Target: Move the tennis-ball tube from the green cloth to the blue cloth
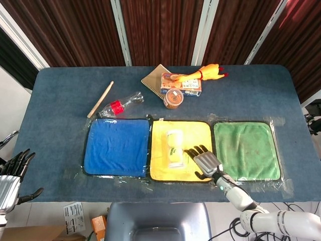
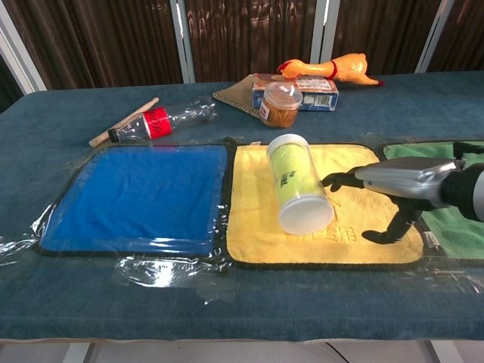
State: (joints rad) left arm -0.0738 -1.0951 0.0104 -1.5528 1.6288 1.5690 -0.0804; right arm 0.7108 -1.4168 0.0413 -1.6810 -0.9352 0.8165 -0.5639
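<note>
1. Metal-backed right hand (image 1: 204,162) is hovering over the near right part of the square yellow cloth (image 1: 161,169), its black fingers (image 2: 338,181) spread and holding nothing, pushing the tube leftward with its fingertips.
2. Left hand (image 1: 11,173) is hanging off the near left edge of the blue-carpeted worktop (image 1: 60,105), fingers apart and holding nothing.
3. Clear plastic tennis-ball tube (image 2: 296,181) with yellow balls inside is lying on its side on the yellow cloth, left of centre, white lid toward the near edge.
4. Square blue cloth (image 1: 117,146) is lying just left of the yellow one, and the square green cloth (image 1: 246,150) just right of it.
5. Farther back, a crushed clear plastic bottle (image 1: 120,106) with a red label is lying beside a wooden stick (image 1: 100,99).
6. At the far side, a round brown-filled plastic tub (image 2: 281,103) is sitting in front of a blue printed box (image 2: 314,91), a brown spiral notebook (image 1: 153,78) and an orange rubber chicken (image 2: 333,66).
</note>
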